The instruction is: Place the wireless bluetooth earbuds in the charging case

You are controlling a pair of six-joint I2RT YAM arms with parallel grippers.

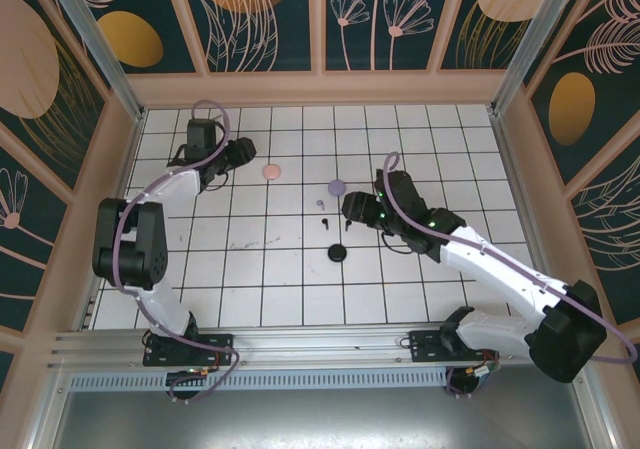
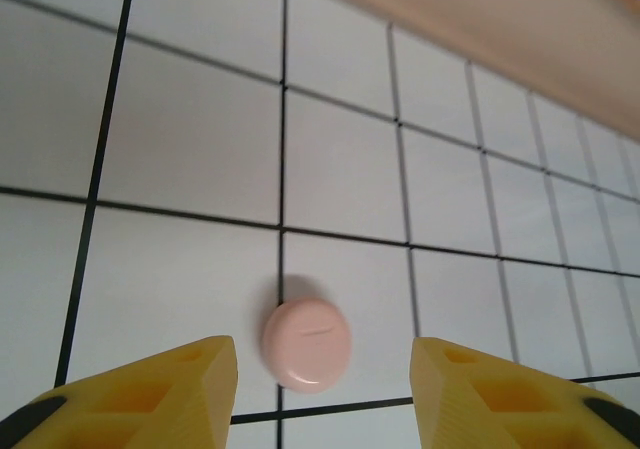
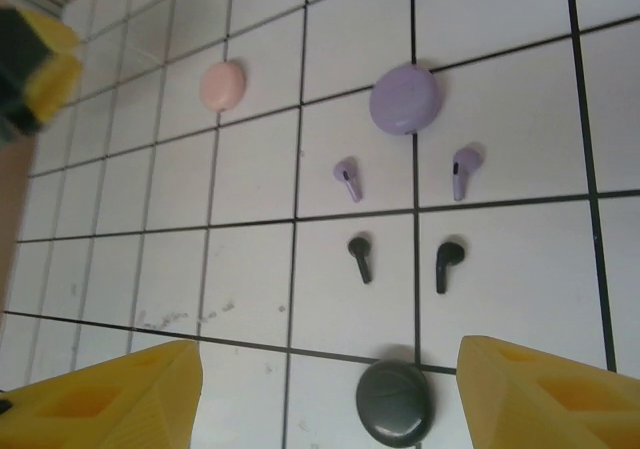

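Ideally, centre the released left hand around the pink case before clenching; right hand, well apart from it, hangs released.

On the worktop the left round case lies left of and slightly behind the far round case. The near round case lies straight before the far one. Between these two lie the far pair of earbuds and, before it, the near pair of earbuds. The left gripper is just left of the left round case, the right gripper just right of the earbuds
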